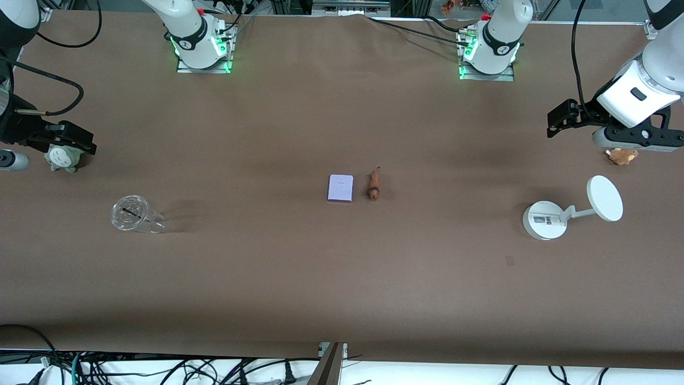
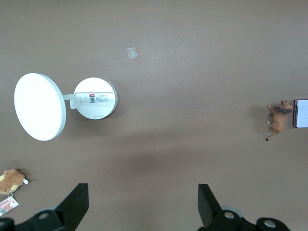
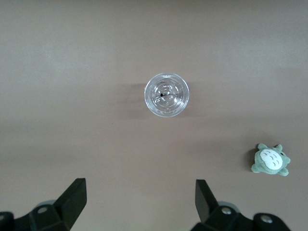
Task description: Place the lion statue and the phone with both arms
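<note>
Front view: phone beside lion statue; both end effectors gape empty.

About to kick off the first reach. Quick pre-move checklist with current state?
1. Left gripper open and holding nothing: ok. It hangs over the table near the brown plush toy.
2. Right gripper open and holding nothing: ok. It hangs near the green plush toy.
3. Lion statue free to grasp: ok, lying mid-table, nothing on it.
4. Phone free to grasp: ok, flat beside the lion, apart from it.
5. Room for fingers between lion and phone: cannot tell, the gap looks narrow.
6. White stand and clear cup off the centre: ok.
</note>
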Motion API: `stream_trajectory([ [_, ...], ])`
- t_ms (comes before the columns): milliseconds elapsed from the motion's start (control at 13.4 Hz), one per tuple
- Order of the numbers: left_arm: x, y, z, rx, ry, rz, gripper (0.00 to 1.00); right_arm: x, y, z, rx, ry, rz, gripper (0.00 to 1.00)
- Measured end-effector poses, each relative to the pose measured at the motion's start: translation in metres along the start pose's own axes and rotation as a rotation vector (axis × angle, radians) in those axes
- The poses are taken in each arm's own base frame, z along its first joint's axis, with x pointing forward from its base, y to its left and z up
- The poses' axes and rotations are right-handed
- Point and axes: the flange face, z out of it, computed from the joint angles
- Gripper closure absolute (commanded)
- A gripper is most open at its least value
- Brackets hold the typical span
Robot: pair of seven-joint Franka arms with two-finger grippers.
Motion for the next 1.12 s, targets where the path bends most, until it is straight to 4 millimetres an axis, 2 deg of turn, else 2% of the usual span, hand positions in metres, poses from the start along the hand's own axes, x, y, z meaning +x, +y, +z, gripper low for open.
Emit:
stream_trajectory([
  [373,-0.001,0.005,0.001,0.001,-0.008,0.009,0.0,0.0,0.0,0.0,0.0,-0.001,0.0,0.0],
  [522,0.0,0.012,0.009,0.001,-0.037,0.022,0.0,0.001,0.0,0.002,0.0,-0.003,0.0,0.0],
  [671,0.007,0.023,0.032,0.001,-0.094,0.044,0.0,0.004,-0.001,0.009,-0.002,-0.015,0.0,0.0],
  [820,0.017,0.036,0.066,0.0,-0.174,0.067,0.0,0.009,-0.003,0.021,-0.004,-0.035,-0.003,0.0],
  [1118,0.034,0.092,0.12,-0.003,-0.228,0.133,0.0,0.019,-0.006,0.043,-0.008,-0.071,-0.005,0.0],
])
